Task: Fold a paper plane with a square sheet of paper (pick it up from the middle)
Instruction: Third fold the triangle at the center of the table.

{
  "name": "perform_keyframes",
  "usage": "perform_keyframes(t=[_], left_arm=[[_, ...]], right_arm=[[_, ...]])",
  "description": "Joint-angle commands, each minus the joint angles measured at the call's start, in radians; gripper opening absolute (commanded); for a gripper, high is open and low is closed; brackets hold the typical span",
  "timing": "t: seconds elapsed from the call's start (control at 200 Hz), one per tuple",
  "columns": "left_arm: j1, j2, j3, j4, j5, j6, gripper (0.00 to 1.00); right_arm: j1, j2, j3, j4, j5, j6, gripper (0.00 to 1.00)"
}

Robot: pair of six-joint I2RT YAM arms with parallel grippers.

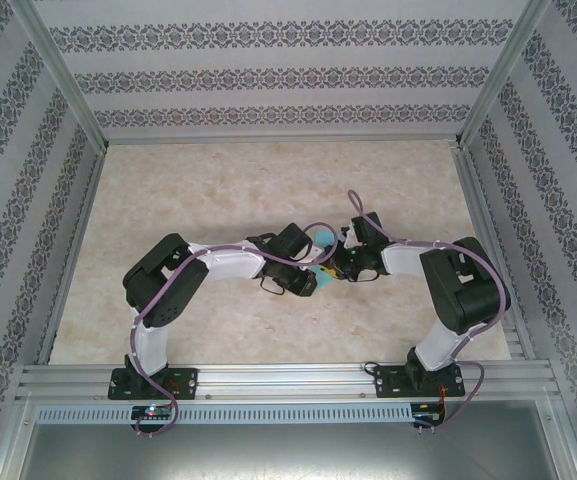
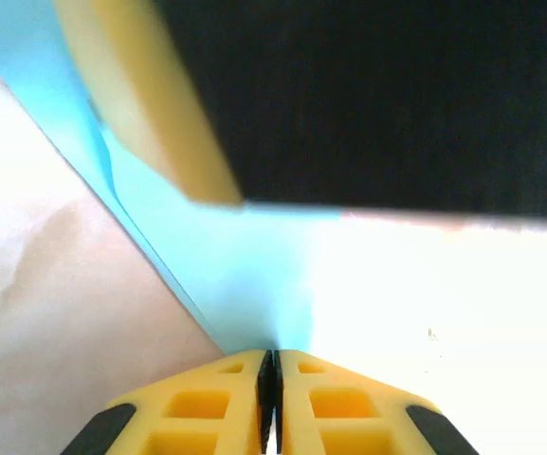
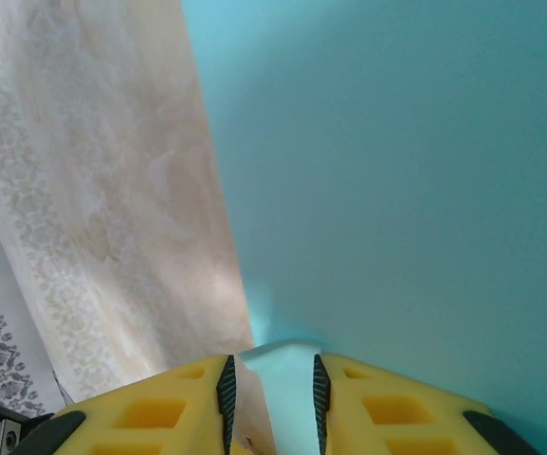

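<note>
The turquoise sheet of paper (image 1: 324, 240) lies between my two grippers on the middle of the table. My left gripper (image 2: 271, 365) is shut on one edge of the paper (image 2: 226, 275). Just beyond it in the left wrist view are a yellow finger (image 2: 150, 104) and the black body of the right gripper. My right gripper (image 3: 271, 374) has its jaws a little apart. A flap of the paper (image 3: 396, 190) lies between them, with a gap at its left pad. In the top view the left gripper (image 1: 313, 278) and right gripper (image 1: 334, 262) almost touch. How the paper is folded, or whether it has a paper plane shape, I cannot tell.
The beige marbled table (image 1: 218, 190) spreads wide behind and beside the grippers. Patterned walls and an aluminium frame (image 1: 68, 80) enclose it. Both arm bases stand on the rail (image 1: 288, 378) at the near edge.
</note>
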Motion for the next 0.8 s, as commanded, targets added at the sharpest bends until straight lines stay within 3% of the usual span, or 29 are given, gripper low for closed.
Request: perform_keyframes(t=[0.0, 0.28, 0.485, 0.794], left_arm=[[-0.027, 0.087, -0.038, -0.151, -0.123, 0.045, 0.15], [-0.03, 0.093, -0.039, -0.163, -0.129, 0.052, 0.15], [-0.03, 0.093, -0.039, -0.16, -0.128, 0.053, 0.15], [-0.03, 0.088, -0.037, -0.163, -0.136, 0.05, 0.15]], right_arm=[[-0.026, -0.051, -0.027, 0.009, 0.014, -0.007, 0.31], [-0.05, -0.184, -0.093, 0.0, -0.004, 0.005, 0.31], [-0.009, -0.276, -0.184, 0.039, -0.004, 0.08, 0.19], [0.046, -0.161, -0.22, 0.239, -0.019, 0.162, 0.05]])
